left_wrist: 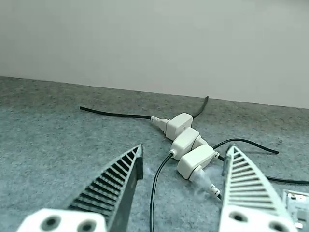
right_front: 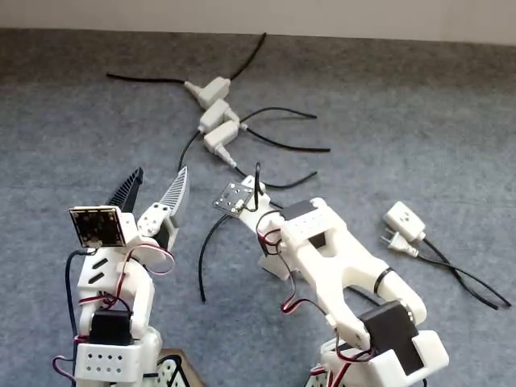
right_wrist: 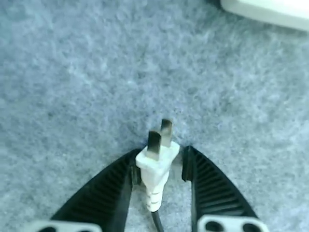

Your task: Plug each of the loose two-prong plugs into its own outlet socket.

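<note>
The right gripper [right_wrist: 159,155] is part open around the white two-prong plug [right_wrist: 155,169], black ribbed fingers on both flanks, with the prongs pointing straight ahead over the grey carpet [right_wrist: 72,72]. A white socket block [right_wrist: 263,8] lies just beyond, slightly off that axis, so the next move probably needs realignment. The left gripper [left_wrist: 184,149] gapes wide, facing the cluster of white socket blocks [left_wrist: 186,140].

There's a white block [right_wrist: 268,9] cut off at the right wrist view's edge, and the plug's [right_wrist: 155,166] cord [right_wrist: 155,220] runs out of frame.
</note>
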Controlling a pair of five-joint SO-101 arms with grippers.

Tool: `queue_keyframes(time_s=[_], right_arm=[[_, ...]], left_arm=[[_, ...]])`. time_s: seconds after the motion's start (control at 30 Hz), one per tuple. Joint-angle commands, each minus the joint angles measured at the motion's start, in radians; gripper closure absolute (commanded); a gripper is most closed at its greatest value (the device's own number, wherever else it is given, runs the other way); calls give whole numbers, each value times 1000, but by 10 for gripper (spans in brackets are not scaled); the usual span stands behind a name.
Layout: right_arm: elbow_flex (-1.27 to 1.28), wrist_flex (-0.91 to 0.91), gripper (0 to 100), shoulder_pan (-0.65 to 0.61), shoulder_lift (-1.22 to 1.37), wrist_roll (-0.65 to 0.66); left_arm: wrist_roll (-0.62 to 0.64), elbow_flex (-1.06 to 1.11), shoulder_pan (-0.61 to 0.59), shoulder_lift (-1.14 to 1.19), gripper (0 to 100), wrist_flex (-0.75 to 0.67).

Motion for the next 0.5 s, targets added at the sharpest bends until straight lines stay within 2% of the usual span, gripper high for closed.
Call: queue_keyframes(time_s=[0.0, 0.17, 0.4, 0.47], right_arm=[[-5, 8, 837, 51, 4, 5], [-36, 8, 875, 131, 5, 8], [-36, 8, 889, 133, 5, 51], [-41, 8, 920, 133, 4, 51]], left_arm=[[5, 18, 16, -8, 726, -18], [5, 18, 16, -8, 726, -18], [5, 18, 16, -8, 726, -18], [5, 18, 18, -8, 726, -18]])
